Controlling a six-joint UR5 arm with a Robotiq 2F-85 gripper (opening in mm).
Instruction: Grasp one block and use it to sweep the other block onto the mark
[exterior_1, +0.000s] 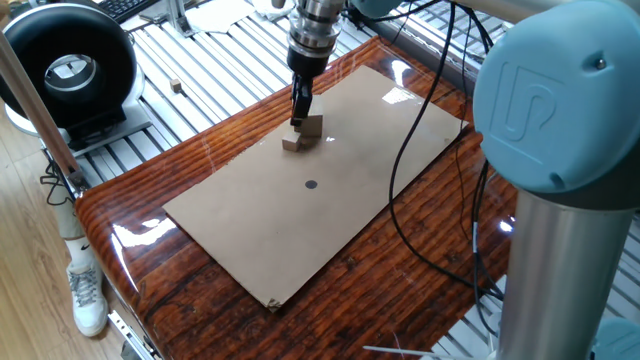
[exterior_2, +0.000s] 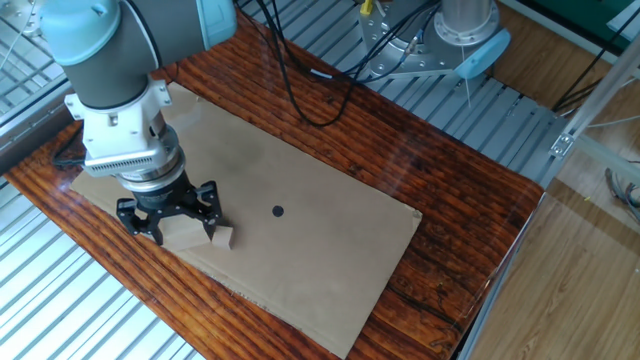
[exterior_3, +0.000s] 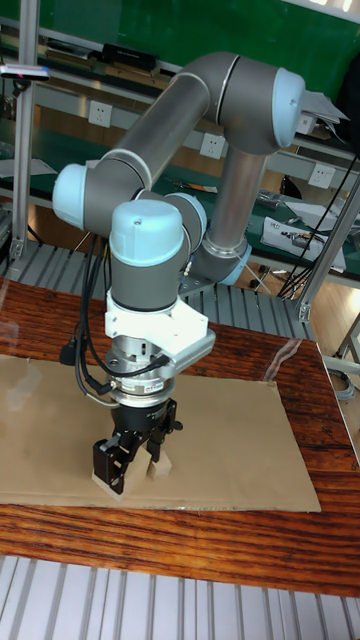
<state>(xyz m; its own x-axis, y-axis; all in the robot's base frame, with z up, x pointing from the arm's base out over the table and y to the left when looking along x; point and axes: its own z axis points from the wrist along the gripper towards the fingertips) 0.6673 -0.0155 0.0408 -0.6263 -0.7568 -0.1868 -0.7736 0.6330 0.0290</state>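
Pointing straight down, the gripper (exterior_2: 168, 222) stands over the pale block (exterior_2: 183, 231), fingers spread apart to either side of it; whether they touch it I cannot tell. The small brown block (exterior_2: 222, 238) sits just beside it at four o'clock. The mark (exterior_2: 278, 211) lies well apart at two o'clock on the cardboard sheet (exterior_2: 330, 250).

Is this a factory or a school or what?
Most likely a robot lab or workshop. A big arm with a gripper works over a cardboard sheet on a wooden table, with metal frames, cables and wall sockets around it.
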